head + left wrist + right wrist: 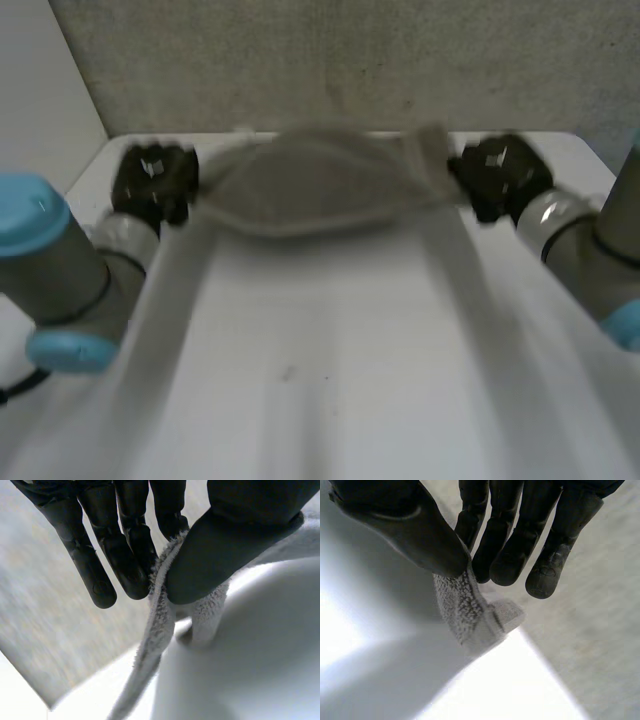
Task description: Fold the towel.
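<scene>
**Towel billowing loosely between both hands at the desk's far edge**

The white desk runs from 6 o'clock up to a grey speckled wall at 12 o'clock. In the head view, a grey-beige terry towel hangs across the far end of the desk at 12 o'clock. It billows loosely, and its lower edge sags in a shallow curve in the middle. I cannot tell whether that edge touches the desk.

The left arm comes in from 8 o'clock and the right arm from 4 o'clock.

The left hand is at 10 o'clock, on the towel's left end. In the left wrist view its thumb presses the towel's hem against the straight fingers, so the fingers are clamped on the cloth.

The right hand is at 2 o'clock, on the towel's right end. In the right wrist view its fingers and thumb pinch a corner of the towel, and a short flap hangs below them.
</scene>
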